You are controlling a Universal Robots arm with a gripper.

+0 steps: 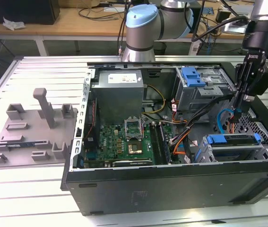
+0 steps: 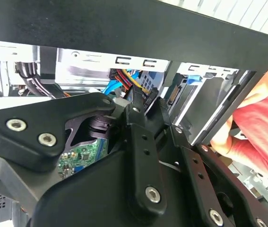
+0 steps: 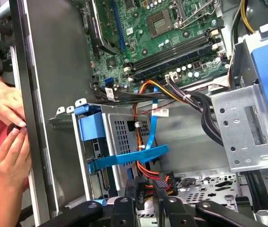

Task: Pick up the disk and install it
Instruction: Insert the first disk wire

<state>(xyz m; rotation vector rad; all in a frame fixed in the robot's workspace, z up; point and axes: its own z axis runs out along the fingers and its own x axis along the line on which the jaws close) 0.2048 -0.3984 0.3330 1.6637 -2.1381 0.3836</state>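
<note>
1. Gripper (image 1: 237,112): jaws clamped on a black cable connector (image 3: 149,185) inside the computer case (image 1: 171,189).
2. Disk (image 1: 233,141): seated in the lower drive cage (image 1: 208,155), near the jaws, not touching them.

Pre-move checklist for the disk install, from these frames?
1. PC case open, interior exposed: ok.
2. Disk sits in the drive cage, blue carrier rail showing: ok. Fully seated: cannot tell.
3. Gripper over the cables beside that cage: ok.
4. Cables clear of the gripper: not ok, orange and blue ones run right by it.
5. Person's hands clear of the case: ok, they are beyond its outer wall.
</note>
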